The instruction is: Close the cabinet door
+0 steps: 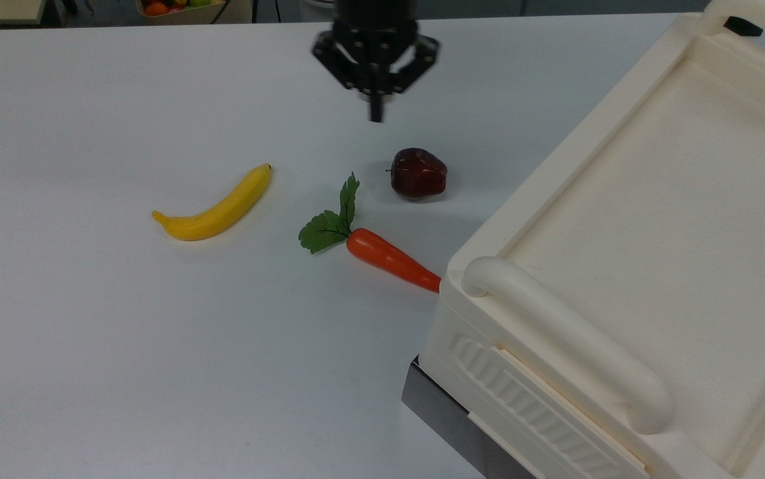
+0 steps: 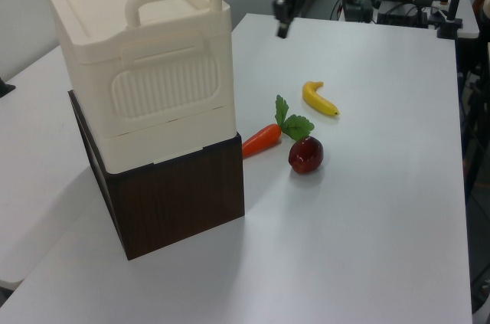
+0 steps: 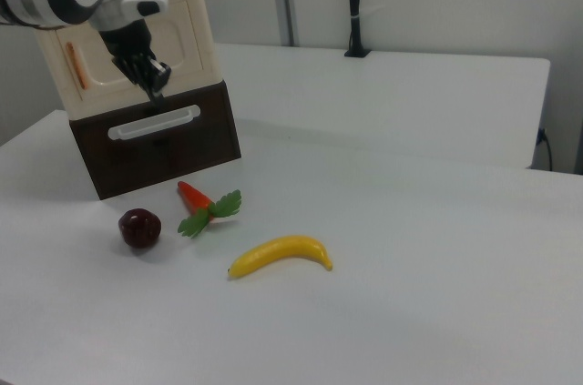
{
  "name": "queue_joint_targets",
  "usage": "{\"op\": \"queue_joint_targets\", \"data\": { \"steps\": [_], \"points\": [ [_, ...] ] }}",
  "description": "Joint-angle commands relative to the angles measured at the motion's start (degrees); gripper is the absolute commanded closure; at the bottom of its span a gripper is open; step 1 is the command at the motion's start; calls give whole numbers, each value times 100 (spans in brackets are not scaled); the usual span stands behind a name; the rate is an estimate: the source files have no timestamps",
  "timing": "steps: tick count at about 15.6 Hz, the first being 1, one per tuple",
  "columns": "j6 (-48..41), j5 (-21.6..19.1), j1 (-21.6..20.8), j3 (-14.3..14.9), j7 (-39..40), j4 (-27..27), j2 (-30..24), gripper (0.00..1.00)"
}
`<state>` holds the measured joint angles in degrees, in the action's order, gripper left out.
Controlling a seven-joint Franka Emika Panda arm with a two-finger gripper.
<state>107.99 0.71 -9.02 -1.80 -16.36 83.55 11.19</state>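
1. The white table [image 1: 90, 366] carries everything; its bare surface runs across the top view's left and near side.
2. The cabinet [image 1: 655, 219] stands at the top view's right: a cream box with a tray-like recessed top and thick rounded handles, set on a dark wood-brown base [image 2: 180, 205]; in the right view the base shows a pale bar handle [image 3: 153, 123] lying level.
3. The cabinet door [image 3: 178, 48] is on the cream front that faces the fruit; in the right view it looks flush with the cabinet's front, its long axis running left to right, with its small copper-coloured handle [image 3: 78, 66] upright near the right view's left end.
4. The gripper [image 1: 375, 114] hangs over the table, pointing down, at the top view's far centre and well apart from the cabinet; its fingers are pressed together on nothing; in the right view it [image 3: 157, 86] overlaps the door's lower part.
5. The banana [image 1: 219, 209] lies on the table at the top view's left, well apart from the cabinet.
6. The carrot [image 1: 389, 258] lies slanted, its leaves towards the banana, its tip right at the cabinet's corner.
7. The dark red apple [image 1: 418, 173] sits just beyond the carrot, near and below the gripper in the top view.
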Motion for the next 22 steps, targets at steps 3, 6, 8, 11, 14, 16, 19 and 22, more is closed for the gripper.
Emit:
{"op": "queue_joint_targets", "data": {
  "steps": [3,6,8,11,14,16,19,22],
  "points": [
    [-980,465,-38,540,1211,882,-775,100],
    [-1385,465,75,646,1696,909,-978,100],
    [-1430,439,111,602,1654,979,-1031,100],
    [-1491,369,120,584,1627,979,-1049,98],
    [-1676,316,181,584,1627,962,-1118,60],
    [-1676,325,199,584,1636,979,-1145,10],
    [-1694,334,383,558,1653,979,-1180,0],
    [-1703,325,550,427,1645,962,-1242,0]
  ]
}}
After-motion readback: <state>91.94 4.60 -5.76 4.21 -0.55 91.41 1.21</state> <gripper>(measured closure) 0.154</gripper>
